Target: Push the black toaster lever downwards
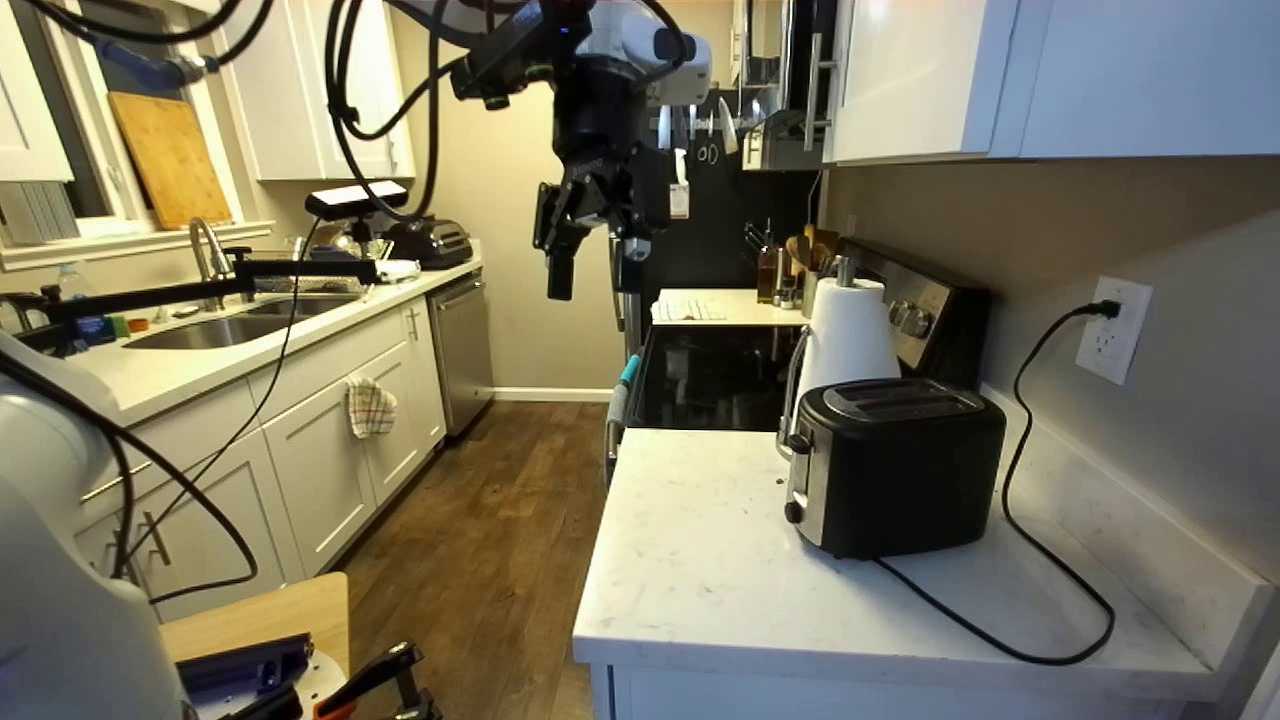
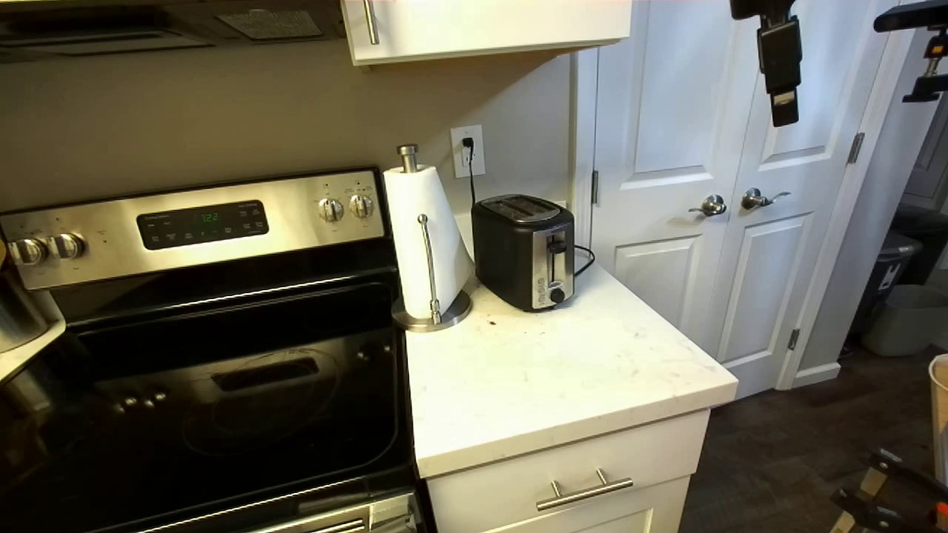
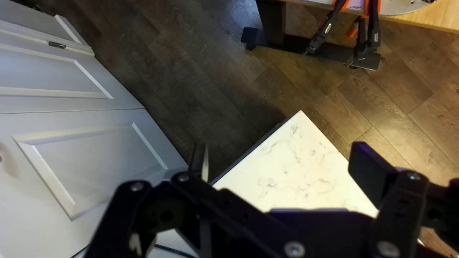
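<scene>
In an exterior view the black lever (image 2: 558, 246) sat high on the toaster (image 2: 518, 255), far back on the desk (image 2: 563, 377); likely springy, it wanted pressing from above. The fingers (image 3: 369, 172) stood parted, empty.

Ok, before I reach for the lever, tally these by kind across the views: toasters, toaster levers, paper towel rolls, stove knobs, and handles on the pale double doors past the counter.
Toaster: 1
Toaster lever: 1
Paper towel roll: 1
Stove knobs: 4, in two pairs
Door handles: 2
Total: 9
</scene>
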Robot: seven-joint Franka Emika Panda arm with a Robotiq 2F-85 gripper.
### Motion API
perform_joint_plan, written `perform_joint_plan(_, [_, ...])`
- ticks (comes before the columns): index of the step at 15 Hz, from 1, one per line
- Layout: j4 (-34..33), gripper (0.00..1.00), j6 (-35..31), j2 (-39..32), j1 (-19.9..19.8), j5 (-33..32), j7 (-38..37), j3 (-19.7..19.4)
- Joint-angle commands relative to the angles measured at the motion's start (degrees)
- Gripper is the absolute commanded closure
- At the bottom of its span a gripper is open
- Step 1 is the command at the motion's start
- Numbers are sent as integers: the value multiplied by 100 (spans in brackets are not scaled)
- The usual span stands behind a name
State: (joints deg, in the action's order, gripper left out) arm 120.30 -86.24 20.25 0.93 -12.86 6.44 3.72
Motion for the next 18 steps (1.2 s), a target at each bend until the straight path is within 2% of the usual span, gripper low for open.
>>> perform_joint_plan(1, [-18,0,22,-8,82,-17,-21,-66])
perform_joint_plan(4, [-5,0,-8,0,88,77,-28,-85])
perform_joint_plan(9, [272,0,-1033,141,68,293,-410,-132])
perform_joint_plan(10, [109,0,-664,341,8,244,-324,-181])
perform_joint_plan(12, [35,0,-866,210,11,329,-402,-218])
perform_joint_plan(13, [-58,25,-965,102,26,411,-445,-232])
perform_joint_plan(14, [-90,26,-1056,70,29,472,-459,-252])
perform_joint_plan(18, [-85,53,-1889,-210,30,798,-500,-307])
